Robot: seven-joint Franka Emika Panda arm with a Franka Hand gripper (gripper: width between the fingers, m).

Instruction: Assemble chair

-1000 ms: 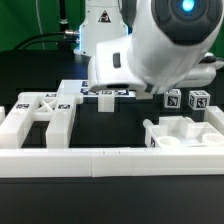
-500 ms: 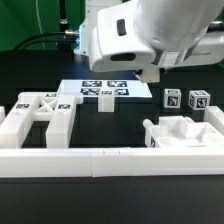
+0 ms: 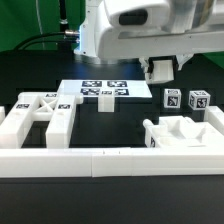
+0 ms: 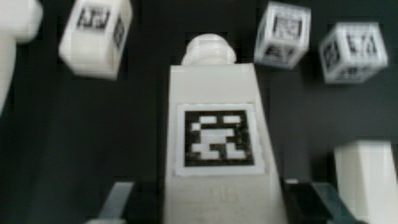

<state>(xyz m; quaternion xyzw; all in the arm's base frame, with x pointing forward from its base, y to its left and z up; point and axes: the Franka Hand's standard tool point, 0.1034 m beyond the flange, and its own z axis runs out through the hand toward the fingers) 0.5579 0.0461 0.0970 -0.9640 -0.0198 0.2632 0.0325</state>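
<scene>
Two square-ended chair legs are in play. At the exterior view's left, an X-braced frame (image 3: 40, 115) lies flat behind the border rail (image 3: 110, 160), parked within reach. Next comes the marker board (image 3: 90, 88), with one upright leg (image 3: 105, 103) standing at its near edge. Right of that, the gripper (image 3: 160, 68) hangs above the table, jaws closed partway around the held leg (image 4: 214, 110). The wrist view shows its fingers (image 4: 118, 200) flanking one end, leaving the rounded peg end free, probably for insertion. Further right, two marker-covered cubes (image 3: 172, 99) (image 3: 198, 100) stand side by side. A blocky chair part (image 3: 185, 135) sits rightmost.
</scene>
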